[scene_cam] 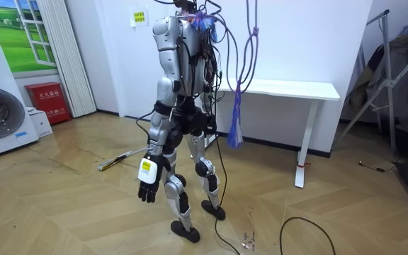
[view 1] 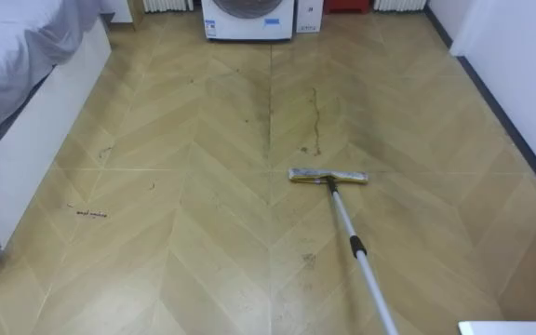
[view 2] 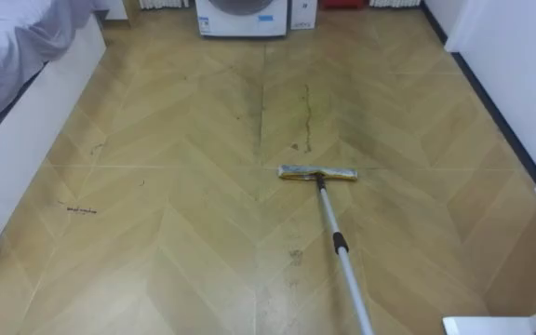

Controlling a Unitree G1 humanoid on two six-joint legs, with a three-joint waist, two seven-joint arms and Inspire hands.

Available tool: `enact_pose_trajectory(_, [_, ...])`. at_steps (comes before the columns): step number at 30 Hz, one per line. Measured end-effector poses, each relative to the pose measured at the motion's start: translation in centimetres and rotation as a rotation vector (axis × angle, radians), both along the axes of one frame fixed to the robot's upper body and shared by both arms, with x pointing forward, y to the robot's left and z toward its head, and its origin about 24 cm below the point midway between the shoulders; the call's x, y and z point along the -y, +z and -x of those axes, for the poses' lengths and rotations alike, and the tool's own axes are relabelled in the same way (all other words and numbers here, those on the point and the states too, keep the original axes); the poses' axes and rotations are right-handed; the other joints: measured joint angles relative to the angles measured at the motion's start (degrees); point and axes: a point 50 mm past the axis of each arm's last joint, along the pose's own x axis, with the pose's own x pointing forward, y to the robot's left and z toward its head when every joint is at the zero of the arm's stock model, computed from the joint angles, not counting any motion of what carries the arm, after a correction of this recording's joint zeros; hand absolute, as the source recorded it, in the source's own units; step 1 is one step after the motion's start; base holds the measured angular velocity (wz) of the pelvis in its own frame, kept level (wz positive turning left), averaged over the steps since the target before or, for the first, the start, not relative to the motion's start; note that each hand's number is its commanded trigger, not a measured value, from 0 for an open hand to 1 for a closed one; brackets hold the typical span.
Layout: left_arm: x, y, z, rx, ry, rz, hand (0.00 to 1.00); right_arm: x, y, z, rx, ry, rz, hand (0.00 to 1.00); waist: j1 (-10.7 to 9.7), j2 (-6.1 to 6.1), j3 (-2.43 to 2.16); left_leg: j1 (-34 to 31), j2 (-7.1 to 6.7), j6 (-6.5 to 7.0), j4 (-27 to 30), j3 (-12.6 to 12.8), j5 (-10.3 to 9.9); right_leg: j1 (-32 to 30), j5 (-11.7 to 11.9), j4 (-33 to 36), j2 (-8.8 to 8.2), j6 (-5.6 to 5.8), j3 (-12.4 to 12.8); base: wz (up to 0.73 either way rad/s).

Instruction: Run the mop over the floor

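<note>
Plainly, in the eye views the mop (view 1: 328, 176) rests head-flat on the floor (view 1: 203, 242) mid-room. Its handle runs back to the lower right, where the right hand (view 1: 515, 328) is out of view and I cannot tell its grip. Dark streaks (view 1: 316, 121) just beyond the head, toward the washer (view 1: 249, 19), look unwiped, so I judge most of the mopping is left. In the room view the robot stands facing the washer, the mop low on its far side, the left hand (scene_cam: 149, 183) hanging loose-fingered and empty.
</note>
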Motion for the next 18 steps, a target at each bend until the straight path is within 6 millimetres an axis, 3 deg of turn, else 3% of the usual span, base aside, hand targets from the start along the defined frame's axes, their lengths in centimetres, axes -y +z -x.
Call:
enact_pose_trajectory(10, [0.15,-0.09,0.23,-0.019,0.004,0.026,0.0,0.07,0.01,-0.04,0.001,0.004,0.011,1.0,-0.1,0.01,0.08,0.0,-0.06,-0.08,0.1,-0.1,0.0,0.2,-0.2,-0.2,-0.03,-0.16,-0.1,0.0])
enact_pose_trajectory(18, [0.06,-0.08,0.16,-0.013,0.002,0.026,0.0,0.1,-0.01,0.02,0.008,0.008,0.008,1.0,0.0,-0.73,0.07,-1.4,-0.26,-0.2,1.3,0.4,-0.1,-0.2,-1.0,-1.0,0.02,-0.62,-0.1,0.02])
